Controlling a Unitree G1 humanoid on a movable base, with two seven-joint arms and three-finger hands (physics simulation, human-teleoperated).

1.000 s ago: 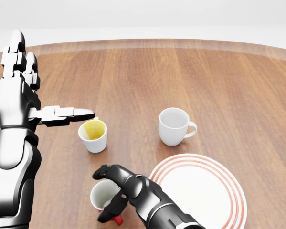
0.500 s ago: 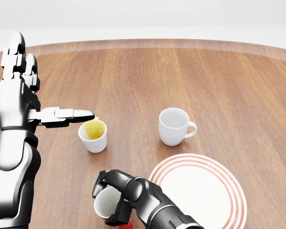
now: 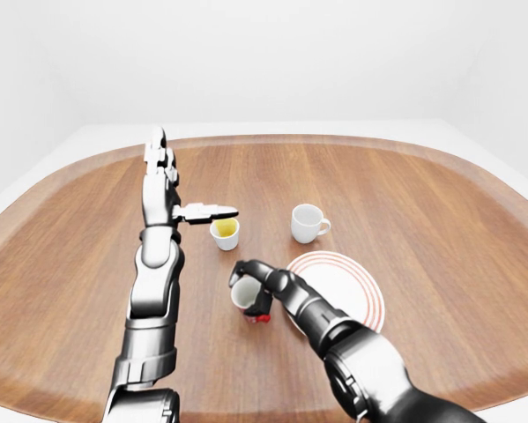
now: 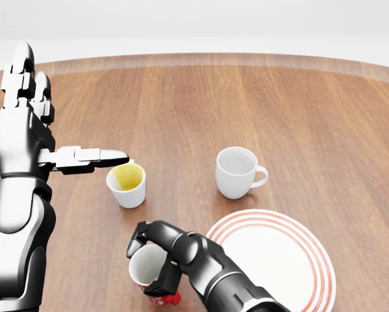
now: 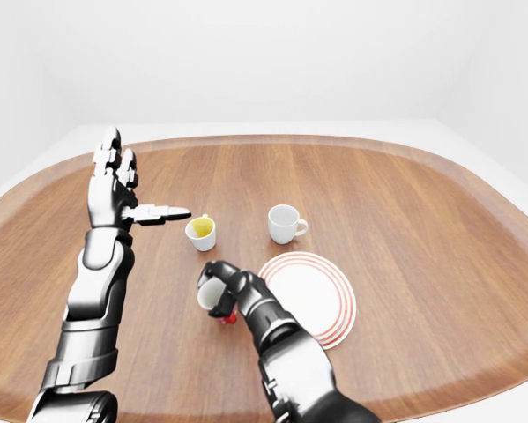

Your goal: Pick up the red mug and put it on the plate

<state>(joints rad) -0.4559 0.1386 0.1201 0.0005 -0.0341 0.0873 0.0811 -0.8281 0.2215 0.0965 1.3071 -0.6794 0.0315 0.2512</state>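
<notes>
The red mug (image 4: 147, 269) with a white inside sits near the bottom of the head view, left of the plate. My right hand (image 4: 159, 259) has its dark fingers closed round the mug's rim and body, and the mug tilts slightly. The white plate (image 4: 272, 260) with red rings lies on the table just right of the mug. My left hand (image 4: 58, 153) is open and held up at the left, fingers upright and thumb pointing right over the yellow-lined cup (image 4: 127, 183); it holds nothing.
A white mug (image 4: 236, 171) stands above the plate, handle to the right. The small white cup with a yellow inside stands above the red mug. The round wooden table (image 3: 405, 194) spreads wide on all sides.
My right hand's fingers have closed round the red mug, and the mug has shifted a little right and tilted. The left arm has not moved.
</notes>
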